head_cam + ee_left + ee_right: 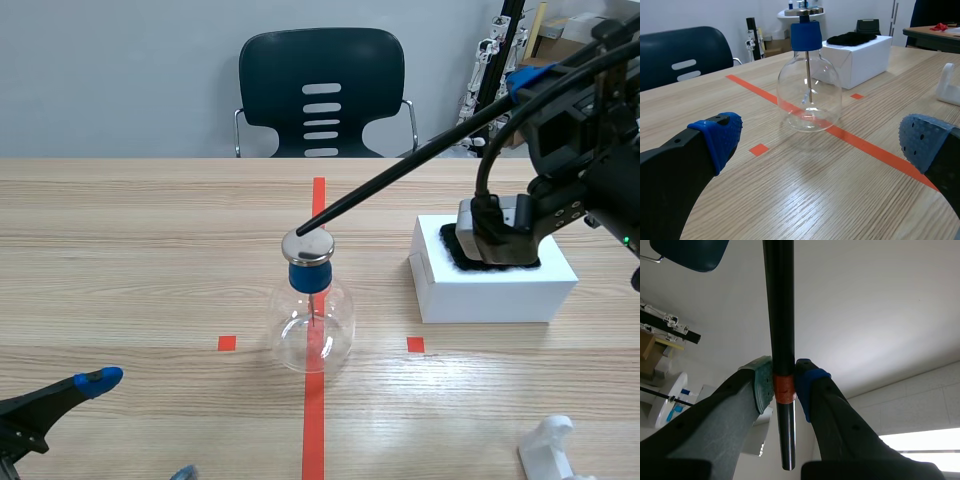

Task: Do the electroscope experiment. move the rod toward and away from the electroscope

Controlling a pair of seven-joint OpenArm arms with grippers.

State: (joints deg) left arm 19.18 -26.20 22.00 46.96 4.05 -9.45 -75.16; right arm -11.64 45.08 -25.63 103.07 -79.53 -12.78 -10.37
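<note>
A: Nearest you, what does the left side show?
B: Your left gripper (pixel 820 150) lies low at the near left edge of the table (pixel 150 260). Its fingers are spread wide with nothing between them. A white plastic piece (pixel 550 448) lies at the near right.

A: Where is the flask?
B: The glass flask (pixel 313 325) stands upright at the middle, on the red tape line (pixel 313 430). A blue stopper (pixel 310 275) closes its neck, and a metal disc (pixel 307 247) sits on top.

A: And farther off?
B: To the flask's right a white box (pixel 495 290) carries a black cloth (pixel 855 38). Your right gripper (pixel 782 380), raised at the far right, is clamped on the black rod (pixel 420 165) at its orange band. The rod slants down leftward, and its tip is at the disc. You cannot tell whether they touch. A dark chair (pixel 320 90) stands beyond the table.
</note>
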